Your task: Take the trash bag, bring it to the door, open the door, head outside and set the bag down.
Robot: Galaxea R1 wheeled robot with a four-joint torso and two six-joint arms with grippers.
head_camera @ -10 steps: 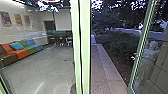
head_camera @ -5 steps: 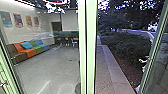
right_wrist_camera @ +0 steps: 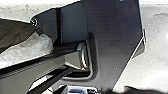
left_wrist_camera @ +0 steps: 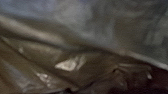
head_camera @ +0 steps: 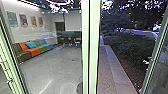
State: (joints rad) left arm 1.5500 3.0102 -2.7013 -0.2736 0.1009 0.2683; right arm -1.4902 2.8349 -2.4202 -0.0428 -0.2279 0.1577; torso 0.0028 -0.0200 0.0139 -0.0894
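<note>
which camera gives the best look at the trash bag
The left wrist view: the trash bag shows large and close there, with its folds and shiny spots. The right wrist view shows only a small, pale grey, creased bit that may be part of it.

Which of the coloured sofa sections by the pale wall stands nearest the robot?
The brown sofa section, at the near end; the orange one, green one and blue one are farther.
</note>
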